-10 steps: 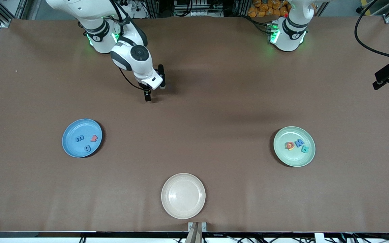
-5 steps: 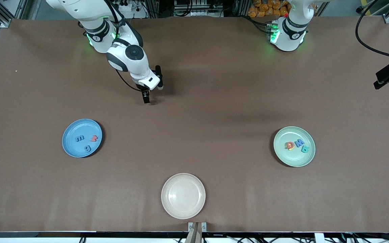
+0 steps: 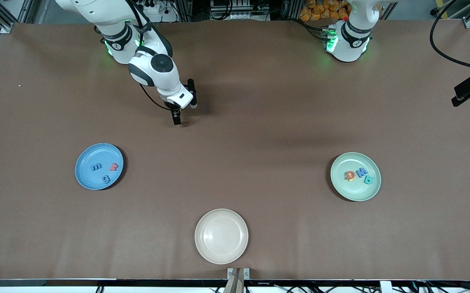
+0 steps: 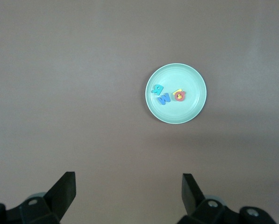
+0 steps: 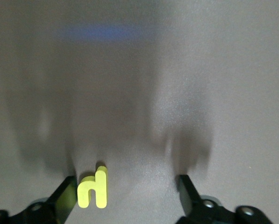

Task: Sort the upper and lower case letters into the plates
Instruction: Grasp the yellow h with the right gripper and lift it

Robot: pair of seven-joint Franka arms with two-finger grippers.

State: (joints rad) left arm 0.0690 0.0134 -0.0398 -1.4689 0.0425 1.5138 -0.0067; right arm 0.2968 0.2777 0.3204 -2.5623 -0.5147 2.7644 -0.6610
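A small chunky yellow lowercase letter h (image 5: pixel 93 188) is seen in the right wrist view lying flat on the brown table (image 3: pixel 259 122), touching the inner face of one finger of the right gripper (image 3: pixel 176 118), whose fingers are spread wide and clasp nothing (the other finger stands well apart from the letter). The right gripper is set low at the table, nearer the right arm's base than the plates. Three letters, two blue and one red, are held in the round shallow blue plastic plate (image 3: pixel 88 156). Four more, teal, blue, yellow and red, are clustered in the round pale mint green plastic plate (image 3: pixel 355 189) (image 4: pixel 190 77). The left gripper (image 4: pixel 129 189) waits high over the table with fingers wide apart. A cream plate (image 3: pixel 221 236) sits nearest the front camera.
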